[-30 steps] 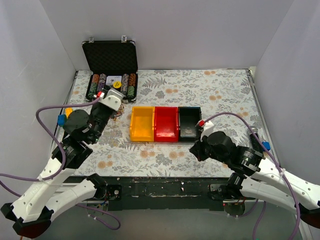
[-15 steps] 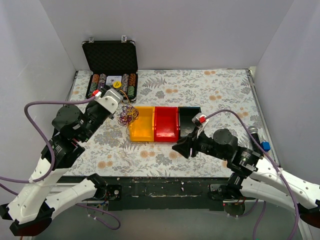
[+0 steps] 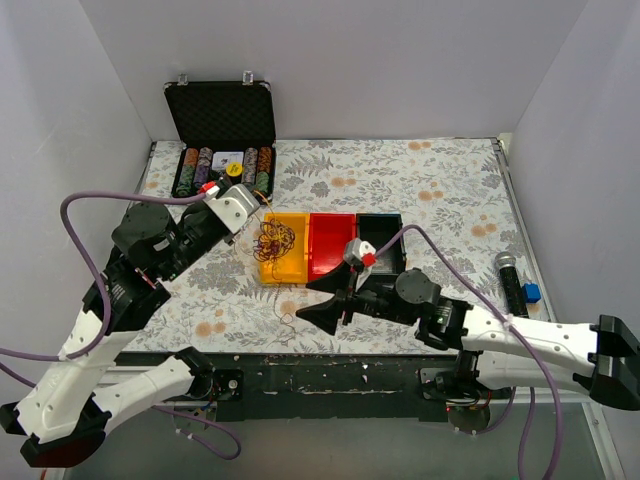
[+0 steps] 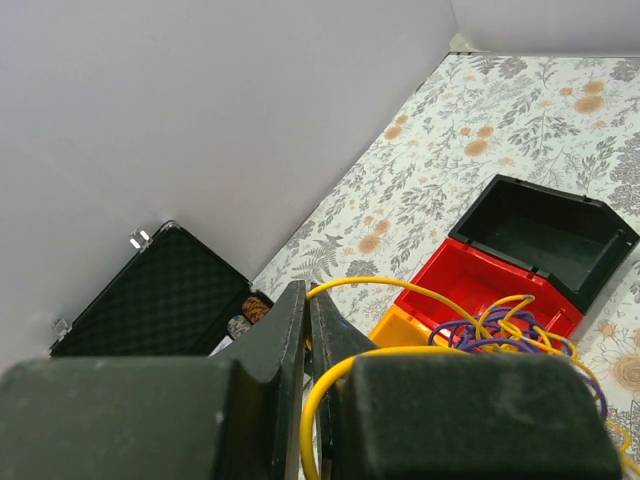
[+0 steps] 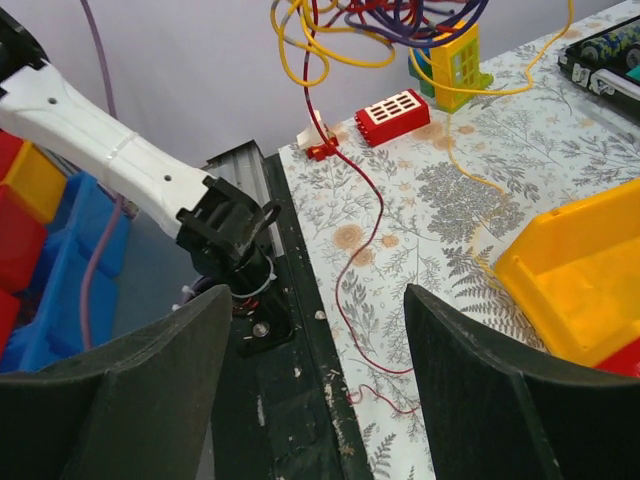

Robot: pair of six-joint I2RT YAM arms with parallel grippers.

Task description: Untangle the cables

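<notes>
Cables point(image 3: 276, 240) hang toward the left edge of the table point(image 3: 450, 190), apparently pinched in the closed left gripper point(image 4: 307, 310), so they dangle for the wide-open, empty right gripper point(image 3: 322, 302).

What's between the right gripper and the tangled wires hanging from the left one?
Mostly bare floral tablecloth, crossed by one dark red strand trailing from the yellow-and-purple wire knot toward the right gripper; the right wrist view shows it.

I'm boxed in: plain white walls point(image 3: 400, 60) left, right & far. Table point(image 3: 440, 190) w/ floral-print top, black rail point(image 3: 330, 372) along near edge. Grey surface point(image 3: 340, 455) below that. Light even, diffuse.
</notes>
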